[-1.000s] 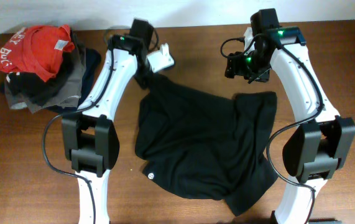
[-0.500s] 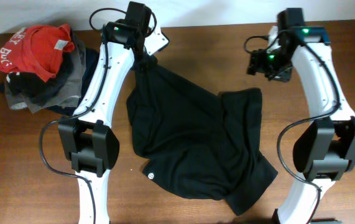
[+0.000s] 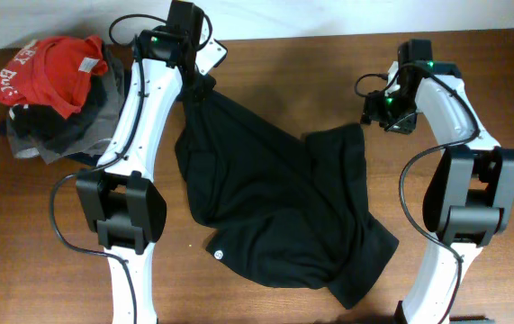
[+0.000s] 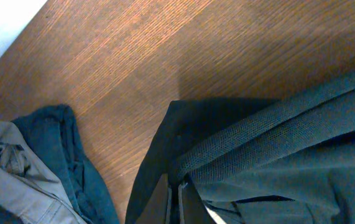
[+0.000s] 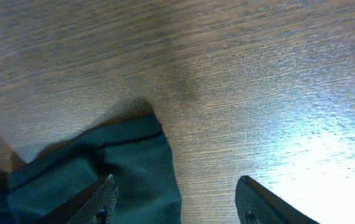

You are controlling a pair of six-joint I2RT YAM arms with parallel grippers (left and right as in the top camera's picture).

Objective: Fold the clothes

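1 black garment (image 3: 275, 216) btwn the 2 prs of jaws. 1 heap (image 3: 58, 99) beyond left jaws, min. 3 pcs: 1 red top (image 3: 49, 67), 1 grey pc (image 3: 90, 121), 1 navy pc (image 4: 65, 149).

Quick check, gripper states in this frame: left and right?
Left gripper: closed, gripping the black knit garment.
Right gripper: open, holding nothing.

The left arm (image 3: 137, 108) and right arm (image 3: 456, 106) wear glossy white shells between bulky black joint housings (image 3: 121, 211). Thin black cables (image 3: 53, 209) loop alongside. Green lights (image 3: 155, 38) glow near the wrists. The right gripper (image 5: 177, 202) has dark fingers (image 5: 106, 198).
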